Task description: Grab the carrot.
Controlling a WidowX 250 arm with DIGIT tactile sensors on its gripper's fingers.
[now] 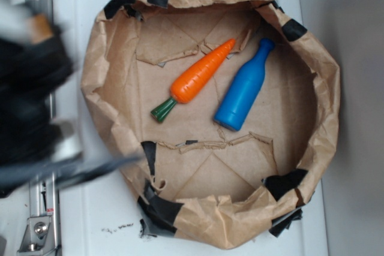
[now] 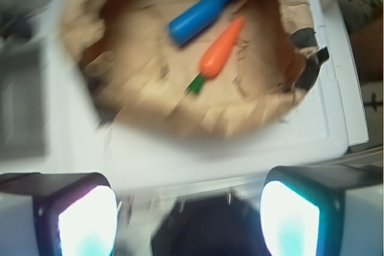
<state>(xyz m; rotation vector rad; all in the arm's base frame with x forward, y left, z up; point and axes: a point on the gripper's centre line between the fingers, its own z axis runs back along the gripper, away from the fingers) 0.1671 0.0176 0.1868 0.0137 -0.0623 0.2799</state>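
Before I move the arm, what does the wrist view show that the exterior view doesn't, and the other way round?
Only the wrist view shows the claw: its two fingers stand wide apart with nothing between them, short of the paper basket. Only the exterior view is sharp: it shows the basket's whole taped rim and a metal rail at the left, with the arm just a dark blur. Both show the carrot lying beside the blue bottle inside the basket, not touching it.

A white counter [image 1: 90, 208] fills most of the exterior view, lit evenly and bearing a few dark specks near its lower edge. A metal rail [image 1: 39, 214] runs along its left side. To the right lies a plain grey surface [image 1: 354, 118].
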